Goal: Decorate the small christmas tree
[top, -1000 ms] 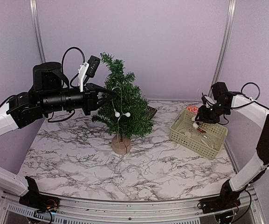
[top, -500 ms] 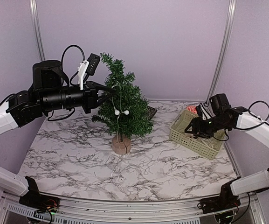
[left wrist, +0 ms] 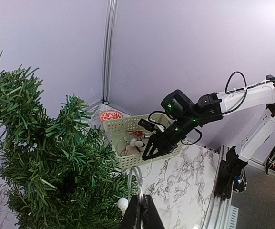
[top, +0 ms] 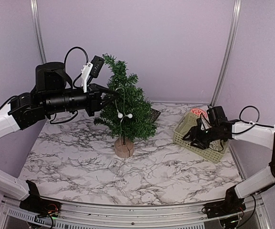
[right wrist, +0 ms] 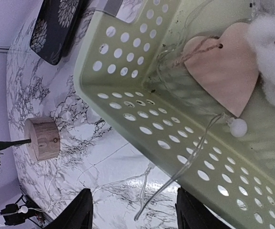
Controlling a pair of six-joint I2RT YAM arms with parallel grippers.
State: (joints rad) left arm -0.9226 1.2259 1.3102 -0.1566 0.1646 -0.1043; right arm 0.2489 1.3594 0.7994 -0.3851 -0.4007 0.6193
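The small christmas tree [top: 126,107] stands mid-table on its log-slice base [top: 124,148], and the same base shows in the right wrist view [right wrist: 42,138]. My left gripper [top: 109,95] is at the tree's upper left side, shut on the clear wire [left wrist: 136,177] of a light string. One white bulb [left wrist: 123,204] hangs just beside it, and two bulbs [top: 120,116] dangle on the tree's front. My right gripper [top: 190,138] is open and low at the outer wall of the pale green basket [top: 208,149]. A loose strand of the wire [right wrist: 175,176] runs between its fingers, ungripped.
The basket [right wrist: 142,114] holds a wooden heart [right wrist: 225,67] and white cotton [right wrist: 273,62]. A black patterned item [top: 154,114] lies behind the tree. A red round thing [top: 197,111] sits behind the basket. Thin wire trails over the marble table [top: 80,157].
My right arm has come down from above the basket to its outer near-left wall, close to the tabletop. The left gripper has held its place at the tree.
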